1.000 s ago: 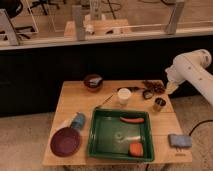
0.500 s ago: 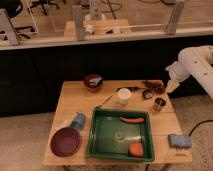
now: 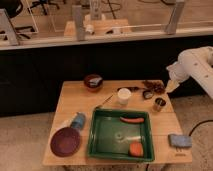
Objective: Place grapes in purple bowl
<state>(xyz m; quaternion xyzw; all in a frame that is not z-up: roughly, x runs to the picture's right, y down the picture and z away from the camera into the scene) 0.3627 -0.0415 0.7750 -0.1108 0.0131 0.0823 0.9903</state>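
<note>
The grapes are a small dark reddish cluster lying at the back right of the wooden table. The purple bowl is wide and shallow and sits at the front left corner of the table. My gripper hangs at the end of the white arm, just right of the grapes, at the table's right edge. The bowl is far from it, across the table.
A green tray in the front middle holds a long orange-red piece and an orange lump. Also on the table are a white cup, a black looped object, a metal cup, a small reddish-brown bowl, a blue item and a blue sponge.
The arm and gripper have barely moved, near the table's back right corner. The objects on the table have not moved.
</note>
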